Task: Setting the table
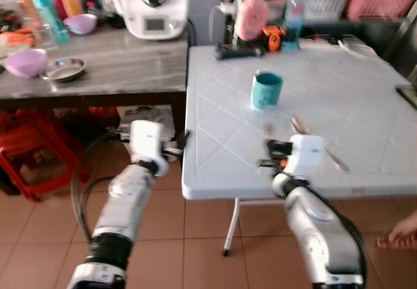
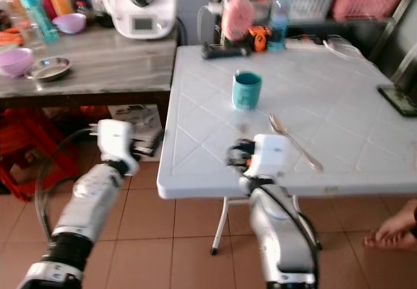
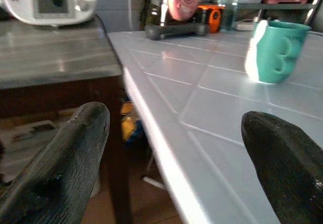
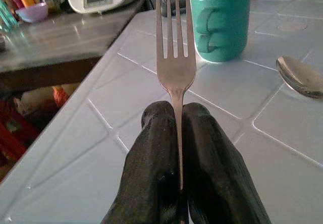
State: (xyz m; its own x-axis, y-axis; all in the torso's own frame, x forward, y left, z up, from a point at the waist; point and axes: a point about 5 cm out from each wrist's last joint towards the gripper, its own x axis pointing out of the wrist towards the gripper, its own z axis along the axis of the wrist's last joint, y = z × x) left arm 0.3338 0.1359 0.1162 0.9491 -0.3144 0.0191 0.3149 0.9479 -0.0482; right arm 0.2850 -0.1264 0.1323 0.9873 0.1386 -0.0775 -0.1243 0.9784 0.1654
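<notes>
My right hand is pinched tight on a fork, its tines pointing ahead toward the teal mug. The hand hangs over the near edge of the white tabletop, with the mug at about twelve o'clock from it and a spoon lying on the tabletop at about two o'clock, just beside my wrist. My left hand is spread wide, fingers well apart, off the tabletop's corner at about nine o'clock, beside the grey counter.
</notes>
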